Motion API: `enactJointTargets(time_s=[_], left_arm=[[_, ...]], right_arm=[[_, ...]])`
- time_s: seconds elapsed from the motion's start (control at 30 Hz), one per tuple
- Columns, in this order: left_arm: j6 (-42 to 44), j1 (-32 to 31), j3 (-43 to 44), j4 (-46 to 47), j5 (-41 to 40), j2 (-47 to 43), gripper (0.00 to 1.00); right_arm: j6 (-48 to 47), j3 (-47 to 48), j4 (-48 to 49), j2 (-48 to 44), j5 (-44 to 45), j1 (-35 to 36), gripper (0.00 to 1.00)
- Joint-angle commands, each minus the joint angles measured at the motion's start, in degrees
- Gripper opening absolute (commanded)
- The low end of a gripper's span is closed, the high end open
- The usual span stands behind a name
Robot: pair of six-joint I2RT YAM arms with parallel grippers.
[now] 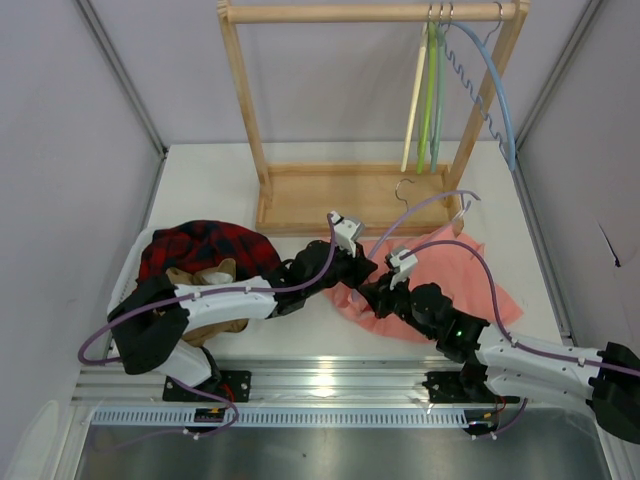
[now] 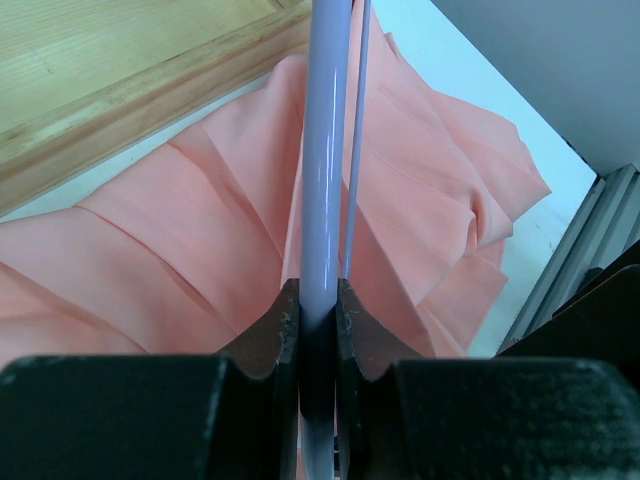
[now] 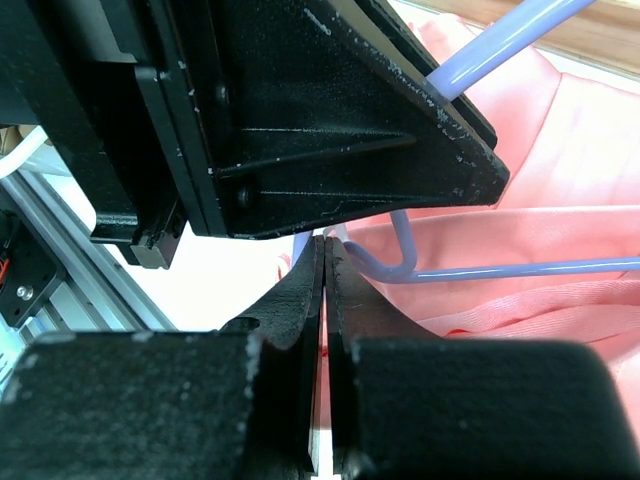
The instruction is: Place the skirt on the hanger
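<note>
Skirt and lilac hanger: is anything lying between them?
Nothing visible does. The hanger, clamped in the left end effector, sits right above the skirt, with no other item between them.

You've got pale grey walls [image 1: 60, 110] boxing in your white table [image 1: 210, 170], a wooden rack [image 1: 246, 100] standing at its far edge, bright even light.

Hanger [image 1: 425, 205] over skirt [image 1: 470, 272], before rack [image 1: 340, 195]
</note>
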Motion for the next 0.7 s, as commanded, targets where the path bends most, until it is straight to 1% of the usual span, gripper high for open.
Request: enactJointTargets(time_s=[0.0, 0.33, 0.57, 0.63, 0.67], left_arm=[[-1.5, -0.4, 0.1, 5.3, 0.8, -4.2, 0.0], [-0.6, -0.5, 0.0, 3.7, -0.6, -6.3, 0.0], [-0.1, -0.5, 0.7, 2.8, -0.9, -7.9, 0.0], [0.8, -0.3, 2.2, -0.3, -1.9, -8.8, 0.0], [1.1, -0.4, 4.3, -1.7, -2.4, -9.1, 0.0]], right_arm=[[-1.1, 2.7, -0.5, -0.4, 4.6, 0.0, 0.0], [-1.1, 1.7, -6.7, -7.3, 9.8, 0.1, 0.0], [-0.8, 1.2, -6.7, -6.2, 8.0, 0.1, 0.0], [-0.4, 1.2, -7.0, -5.8, 6.9, 0.2, 0.0], [-0.4, 1.2, -7.3, -5.5, 6.6, 0.3, 0.0]])
